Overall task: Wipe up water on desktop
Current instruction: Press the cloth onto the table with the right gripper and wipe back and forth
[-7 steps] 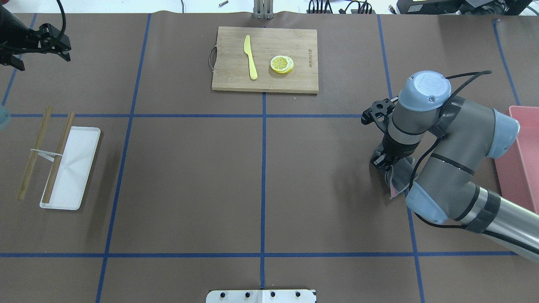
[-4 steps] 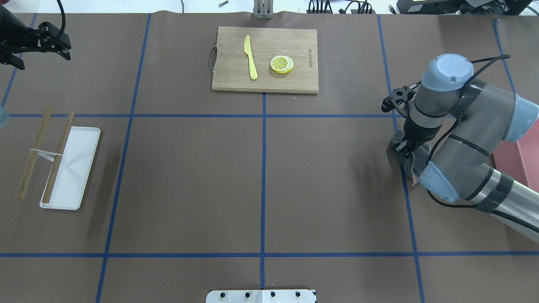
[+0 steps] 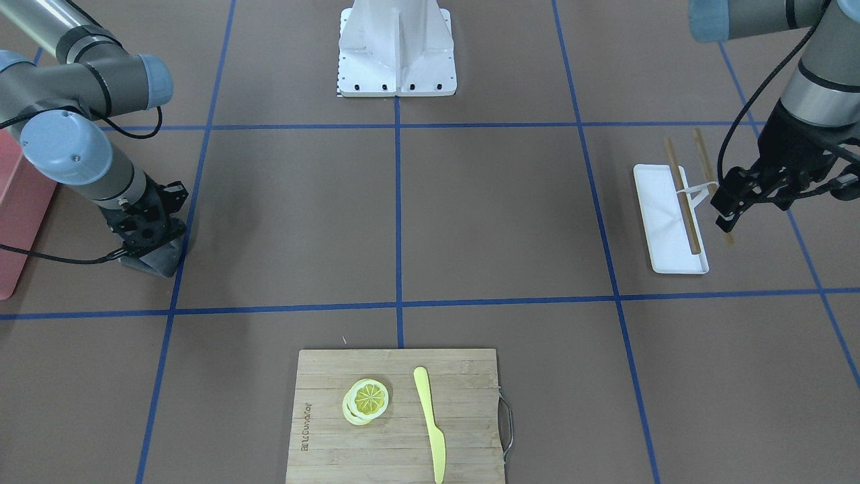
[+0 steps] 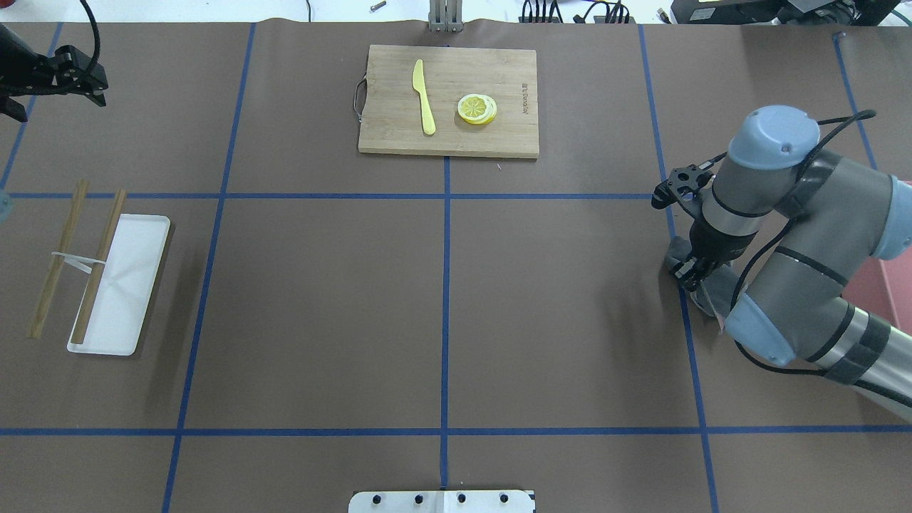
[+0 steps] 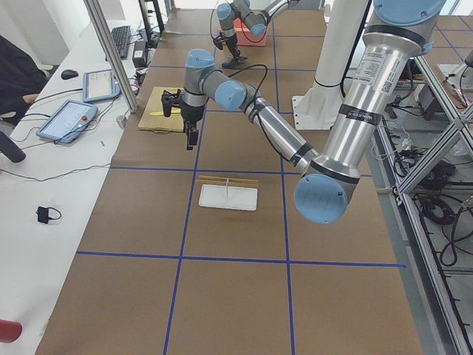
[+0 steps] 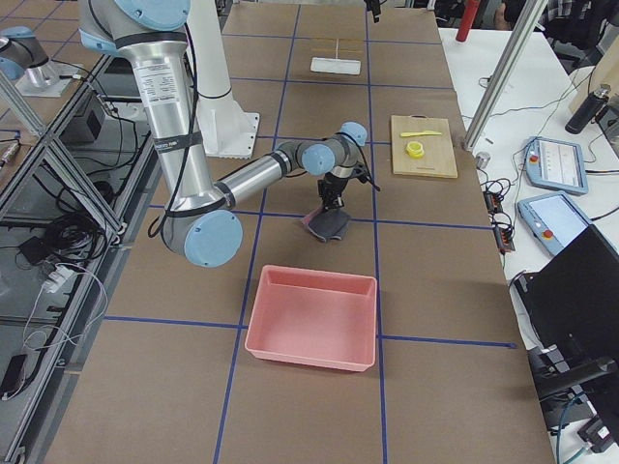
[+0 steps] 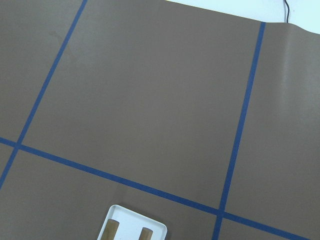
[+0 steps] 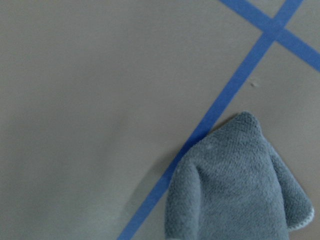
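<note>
The desktop (image 4: 320, 299) is a matte brown surface with a grid of blue tape lines. I make out no water on it. My right gripper (image 4: 688, 272) is shut on a grey cloth (image 4: 712, 293) and presses it down on a blue line at the right side. The cloth also shows in the front view (image 3: 160, 259) and in the right wrist view (image 8: 240, 190), lying against the tape line. My left gripper (image 4: 55, 100) is open and empty, held above the far left corner; it also shows in the front view (image 3: 772, 198).
A bamboo cutting board (image 4: 513, 135) with a yellow knife (image 4: 425, 100) and lemon slices (image 4: 477, 109) lies at the far middle. A white tray (image 4: 135, 285) with two wooden chopsticks (image 4: 100, 263) lies at the left. A pink bin (image 6: 314, 319) stands beyond the right arm.
My right gripper has dragged the grey cloth to the right across the desktop, onto the blue tape line. My left gripper has drifted a little to the left.
</note>
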Action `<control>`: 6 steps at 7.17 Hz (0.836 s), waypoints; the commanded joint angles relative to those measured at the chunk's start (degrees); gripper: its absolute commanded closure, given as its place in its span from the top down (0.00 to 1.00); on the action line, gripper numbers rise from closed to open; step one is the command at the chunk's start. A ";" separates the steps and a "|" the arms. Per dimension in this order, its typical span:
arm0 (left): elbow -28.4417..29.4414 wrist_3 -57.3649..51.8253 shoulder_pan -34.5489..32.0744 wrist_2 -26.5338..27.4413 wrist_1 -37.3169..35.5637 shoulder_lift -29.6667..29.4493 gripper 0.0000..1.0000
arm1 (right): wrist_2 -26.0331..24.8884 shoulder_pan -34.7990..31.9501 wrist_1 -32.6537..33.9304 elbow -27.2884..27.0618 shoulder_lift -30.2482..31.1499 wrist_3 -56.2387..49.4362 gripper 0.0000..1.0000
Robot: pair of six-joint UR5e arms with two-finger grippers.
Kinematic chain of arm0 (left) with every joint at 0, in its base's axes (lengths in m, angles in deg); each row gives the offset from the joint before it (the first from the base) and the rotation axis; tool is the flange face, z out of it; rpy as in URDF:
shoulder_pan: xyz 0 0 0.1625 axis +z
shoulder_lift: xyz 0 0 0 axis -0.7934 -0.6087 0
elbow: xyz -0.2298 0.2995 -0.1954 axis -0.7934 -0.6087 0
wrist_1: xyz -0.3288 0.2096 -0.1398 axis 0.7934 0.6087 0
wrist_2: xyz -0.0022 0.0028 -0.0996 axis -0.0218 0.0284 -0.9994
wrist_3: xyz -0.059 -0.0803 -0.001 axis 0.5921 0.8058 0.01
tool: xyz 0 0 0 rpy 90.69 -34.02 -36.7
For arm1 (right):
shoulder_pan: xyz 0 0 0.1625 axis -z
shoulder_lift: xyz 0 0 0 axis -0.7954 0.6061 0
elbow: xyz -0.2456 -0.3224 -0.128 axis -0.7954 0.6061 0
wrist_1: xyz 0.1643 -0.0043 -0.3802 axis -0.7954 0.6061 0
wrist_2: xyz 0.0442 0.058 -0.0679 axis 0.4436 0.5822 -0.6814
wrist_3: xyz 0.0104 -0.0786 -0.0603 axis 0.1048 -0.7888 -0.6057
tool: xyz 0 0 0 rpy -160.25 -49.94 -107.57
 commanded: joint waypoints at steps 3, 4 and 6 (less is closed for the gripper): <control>1.81 -0.39 0.01 2.04 0.51 0.24 0.99 | -1.87 14.67 -0.08 -5.38 -5.21 21.15 0.00; 2.07 -0.39 0.01 2.14 0.52 0.24 0.99 | -4.05 17.15 -0.16 -5.30 -7.59 25.31 0.00; 2.08 -0.39 0.10 2.15 0.52 0.15 0.99 | -6.09 15.70 -0.08 -4.25 -7.61 24.57 0.00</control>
